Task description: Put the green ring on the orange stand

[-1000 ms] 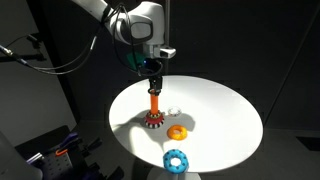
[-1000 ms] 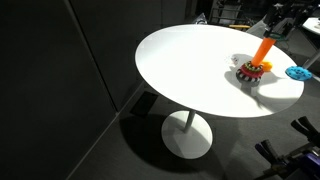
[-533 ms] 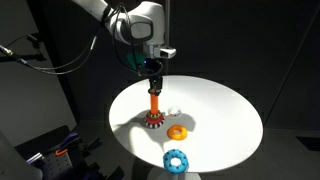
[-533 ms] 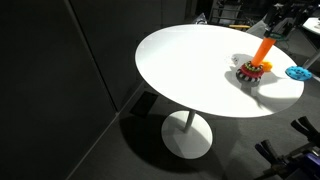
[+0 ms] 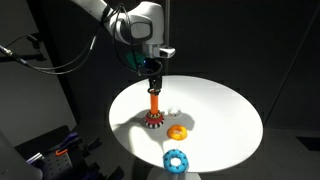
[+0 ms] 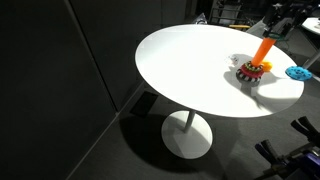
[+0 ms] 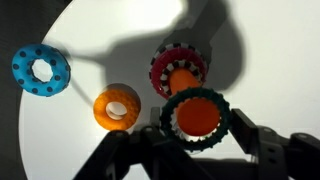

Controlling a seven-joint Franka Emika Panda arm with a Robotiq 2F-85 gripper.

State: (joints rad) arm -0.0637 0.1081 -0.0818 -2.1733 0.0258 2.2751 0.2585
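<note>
In the wrist view my gripper (image 7: 197, 128) is shut on the green ring (image 7: 198, 94), a dark toothed ring held flat between the two fingers. The top of the orange stand's peg (image 7: 197, 116) fills the ring's hole, and the stand's red-and-dark base (image 7: 180, 68) shows beyond it. In both exterior views the gripper (image 5: 153, 80) (image 6: 276, 27) hangs right at the top of the upright orange stand (image 5: 155, 106) (image 6: 261, 51). The ring itself is too dark to make out there.
On the round white table (image 5: 220, 110) a yellow-orange ring (image 5: 177, 131) (image 7: 117, 107) lies beside the stand. A larger light-blue spotted ring (image 5: 176, 160) (image 6: 297, 72) (image 7: 41, 70) lies near the table's edge. The surroundings are dark.
</note>
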